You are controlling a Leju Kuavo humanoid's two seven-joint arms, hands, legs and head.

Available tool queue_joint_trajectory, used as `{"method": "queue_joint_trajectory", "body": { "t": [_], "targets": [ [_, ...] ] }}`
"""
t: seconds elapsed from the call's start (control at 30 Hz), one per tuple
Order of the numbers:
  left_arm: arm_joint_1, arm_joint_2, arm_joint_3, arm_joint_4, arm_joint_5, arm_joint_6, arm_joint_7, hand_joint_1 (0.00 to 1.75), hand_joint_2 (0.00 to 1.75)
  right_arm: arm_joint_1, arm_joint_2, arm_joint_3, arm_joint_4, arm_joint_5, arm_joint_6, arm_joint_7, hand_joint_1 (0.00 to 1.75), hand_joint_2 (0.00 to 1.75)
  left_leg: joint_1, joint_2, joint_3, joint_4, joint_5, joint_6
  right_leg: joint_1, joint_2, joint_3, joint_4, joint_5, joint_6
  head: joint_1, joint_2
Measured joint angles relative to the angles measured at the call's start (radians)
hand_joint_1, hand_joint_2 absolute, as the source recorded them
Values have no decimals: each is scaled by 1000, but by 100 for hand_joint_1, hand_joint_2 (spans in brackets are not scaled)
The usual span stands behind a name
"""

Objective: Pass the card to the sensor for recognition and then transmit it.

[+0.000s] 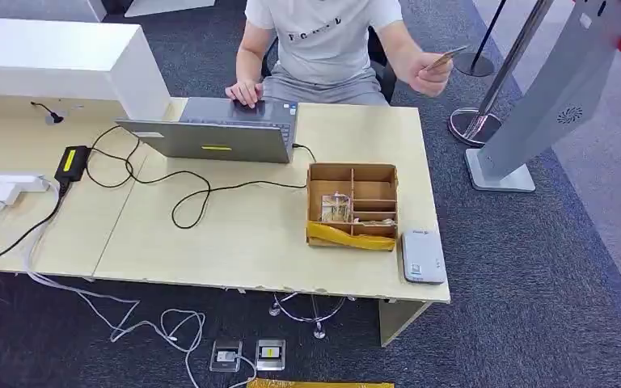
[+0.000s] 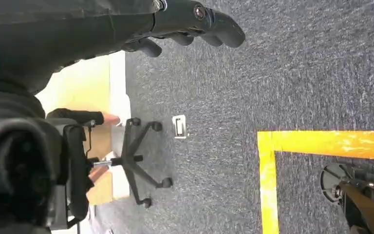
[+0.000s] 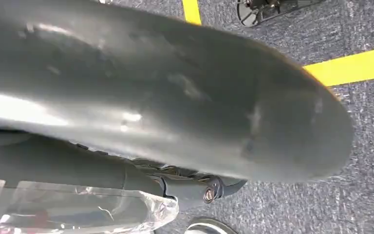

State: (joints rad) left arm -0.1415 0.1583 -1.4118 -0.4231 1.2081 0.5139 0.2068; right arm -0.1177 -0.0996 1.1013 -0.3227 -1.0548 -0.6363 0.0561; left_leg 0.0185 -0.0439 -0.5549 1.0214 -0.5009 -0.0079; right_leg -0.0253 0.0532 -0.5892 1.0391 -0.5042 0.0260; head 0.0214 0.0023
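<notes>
The card [image 1: 445,57] is pinched in a person's raised hand [image 1: 434,74] beyond the desk [image 1: 242,234]. The white sensor [image 1: 423,256] lies at the desk's near corner, just beside a cardboard box [image 1: 352,205]. The left hand [image 2: 195,22] hangs over carpet, fingers extended, holding nothing. The right hand [image 3: 214,187] is spread.

Left hand [image 2: 195,22]: fingers extended, holding nothing.
Beyond fingertips: grey carpet [image 2: 297,73], yellow floor tape [image 2: 321,144].
Near palm: office chair base [image 2: 136,161].

laptop [image 1: 210,133] left of box [image 1: 352,206], reader [image 1: 423,256] right
</notes>
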Motion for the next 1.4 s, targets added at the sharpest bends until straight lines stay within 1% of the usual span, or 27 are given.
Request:
{"method": "queue_joint_trajectory", "body": {
  "t": [0.03, 0.13, 0.2, 0.27, 0.37, 0.43, 0.53, 0.6, 0.7, 0.77, 0.8, 0.83, 0.9, 0.93, 0.97, 1.0, 1.03, 1.07, 1.1, 1.13, 1.2, 1.23, 1.27, 1.3, 1.33, 1.37, 1.4],
  "targets": [
    [0, 0, 0, -1, -5, 8, 0, 0, 0, 2, 0, -11, 0, 11, 0, -14, 0, 0, 0, 0, 0, 0, 0, 0, 0, 0, 0, 0, 0, 0, 0, 0],
    [0, 0, 0, -3, -7, 10, 0, 0, 0, 2, 0, -13, -1, 23, 0, -13, 0, 0, 0, 0, 0, 0, 0, 0, 0, 0, 0, 0, 0, 0, 0, 0],
    [0, 0, 0, -5, -7, 10, 0, 0, 0, 2, 0, -16, -1, 24, 0, -9, 0, 0, 0, 0, 0, 0, 0, 0, 0, 0, 0, 0, 0, 0, 0, 0],
    [0, 0, 0, -9, -8, 11, 6, 0, 0, 3, 0, -28, -1, 14, 0, 11, 0, 0, 0, 0, 0, 0, 0, 0, 0, 0, 0, 0, 0, 0, 0, 0],
    [0, -1, 0, -16, -4, 24, 14, 0, 0, 2, 3, -56, 1, 10, 0, -18, 0, 0, 0, 0, 0, 0, 0, 0, 0, 0, 0, 0, 0, 0, 0, 0],
    [0, -3, 0, -17, 1, 38, 14, 0, 0, -4, 6, -75, 17, 9, 0, -50, 0, 0, 0, 0, 0, 0, 0, 0, 0, 0, 0, 0, 0, 0, 0, 0],
    [0, -11, 0, -18, 15, 67, 14, 0, 0, -19, 16, -111, 60, 24, 0, -146, 0, 0, 0, 0, 0, 0, 0, 0, 0, 0, 0, 0, 0, 0, 0, 0],
    [0, -19, 1, -21, 25, 88, 11, 0, 0, -30, 18, -143, 95, 10, -1, -242, 0, 0, 0, 0, 0, 0, 0, 0, 0, 0, 0, 0, 0, 0, 0, 0],
    [1, -27, 2, -23, 40, 104, 4, 0, 0, -44, 16, -215, 151, -7, -2, -390, 0, 0, 0, 0, 0, 0, 0, 0, 0, 0, 0, 0, 0, 0, 0, 0],
    [2, -32, 3, -23, 48, 105, 0, 0, 0, -45, 16, -265, 181, 4, -2, -466, 0, 0, 0, 0, 0, 0, 0, 0, 0, 0, 0, 0, 0, 0, 0, 0],
    [2, -34, 4, -23, 49, 105, -3, 0, 0, -44, 16, -295, 196, 8, -2, -477, 0, 0, 0, 0, 0, 0, 0, 0, 0, 0, 0, 0, 0, 0, 0, 0],
    [2, -34, 4, -23, 51, 105, -6, 0, 0, -42, 14, -318, 206, 13, -2, -467, 0, 0, 0, 0, 0, 0, 0, 0, 0, 0, 0, 0, 0, 0, 0, 0],
    [2, -38, 5, -24, 60, 103, -10, 0, 0, -36, 12, -361, 221, 62, -2, -432, 0, 0, 0, 0, -1, 0, -1, 0, 0, 0, -1, 0, 0, 0, 0, 0],
    [2, -41, 5, -24, 64, 100, -14, 0, 0, -33, 13, -383, 228, 75, -2, -454, 0, 0, 0, 0, -1, 0, -1, 0, 0, 0, -1, 0, 0, 0, 0, 0],
    [2, -40, 5, -24, 67, 88, -24, 0, 0, -34, 13, -410, 235, 58, -2, -515, 0, 0, 0, 0, -1, 0, -1, 0, 0, 1, -1, 0, 0, 0, 0, 0],
    [2, -39, 5, -24, 68, 66, -37, 0, 0, -31, 8, -443, 238, 46, -2, -563, 0, 0, 0, 1, 0, 0, -1, 0, 0, 1, -1, 0, 0, 0, -1, 0],
    [1, -34, 5, -24, 68, 35, -53, 0, 0, -20, -8, -484, 223, 49, -2, -556, 0, 0, 0, 1, 0, 0, -1, 0, 0, 1, 0, 0, 0, 0, 0, 0],
    [1, -29, 5, -24, 66, 5, -66, 0, 0, -3, -38, -518, 191, 67, -2, -498, 0, 0, 0, -1, 1, 0, -1, 0, 0, 0, 0, -1, -1, 0, -2, 0],
    [2, -26, 6, -23, 45, -23, -76, 0, 0, 32, -84, -555, 136, 114, 5, -393, 0, 0, 0, -6, 2, 0, -1, 1, 0, -3, 2, -1, -3, 2, 0, 0],
    [9, -18, 12, -23, 10, -50, -83, 0, 0, 82, -145, -610, 65, 193, 21, -269, 0, 175, -1, -10, 2, 0, -2, 2, -1, -7, 6, -1, -5, 3, -1, 0],
    [20, -6, 32, -23, -27, -77, -85, 0, 0, 157, -232, -732, -58, 312, 22, -111, 0, 175, -1, -11, -2, 0, -2, 3, -1, -10, 9, -1, -5, 3, 1, 0],
    [22, 1, 36, -21, -33, -91, -87, 0, 0, 179, -271, -795, -122, 355, 13, -56, 0, 175, -1, -8, -2, 0, -3, 2, -1, -7, 6, -2, -4, 2, 0, 0],
    [20, 7, 40, -18, -34, -104, -88, 0, 0, 193, -315, -844, -182, 345, 6, -22, 0, 175, -1, -2, -1, 0, -4, 3, -1, 0, 6, -2, -2, 2, -1, 0],
    [17, 10, 48, -13, -34, -116, -90, 0, 0, 208, -356, -886, -249, 317, 2, 0, 0, 175, -3, 0, 1, 0, -5, 3, -3, 2, 6, -2, -2, 2, 0, 0],
    [14, 11, 55, -6, -34, -128, -92, 0, 0, 222, -405, -927, -319, 302, 0, 12, 0, 175, -5, 2, 2, 0, -5, 5, -5, 2, 6, -2, -3, 3, -3, 0],
    [13, 13, 57, 1, -34, -136, -94, 0, 0, 227, -451, -960, -368, 299, -1, 20, 0, 175, -6, 2, 3, 0, -5, 5, -6, 1, 6, -2, -3, 3, -2, 0],
    [13, 14, 59, 7, -35, -140, -97, 0, 0, 227, -485, -987, -402, 298, -1, 23, 0, 175, -6, 2, 3, 0, -4, 6, -6, 1, 6, -2, -2, 4, 0, 0]
  ]
}}
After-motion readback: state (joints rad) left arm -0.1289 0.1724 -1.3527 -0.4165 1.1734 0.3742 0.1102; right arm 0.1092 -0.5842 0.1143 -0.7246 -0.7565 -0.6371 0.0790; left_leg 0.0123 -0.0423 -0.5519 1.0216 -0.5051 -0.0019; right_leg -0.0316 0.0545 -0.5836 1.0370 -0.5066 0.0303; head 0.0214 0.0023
